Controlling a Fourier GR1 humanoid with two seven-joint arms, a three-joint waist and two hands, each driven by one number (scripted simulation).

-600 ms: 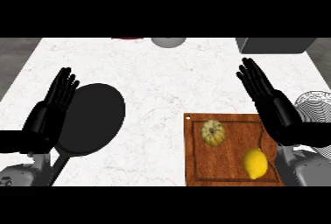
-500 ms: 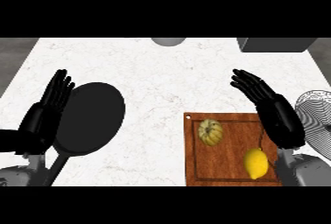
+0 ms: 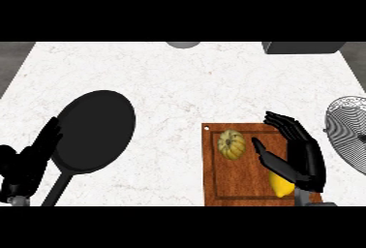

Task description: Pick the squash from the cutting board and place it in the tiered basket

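on the white marbled worktop, right of centre, lies a brown wooden cutting board with a groove round its rim and a small hole at its upper left corner. the squash, pale yellow-green and ribbed, sits on the upper part of the board, near its left side. a yellow lemon lies lower on the board toward the right, partly hidden by the right hand.

the right hand hangs over the right part of the board, its fingers close together and slightly bent, pointing to the upper left, with the thumb reaching left toward the squash. the thumb tip is just beside the squash; whether it touches cannot be told. nothing is held in this hand.

at the right edge of the view shows the tiered basket, a rounded wire mesh shape, apart from the board.

left of centre a black frying pan lies on the worktop, its handle running down toward the lower left. the left hand shows at the lower left edge beside the pan, fingers straight and up, holding nothing.

at the top edge are a grey round object and a dark grey box.
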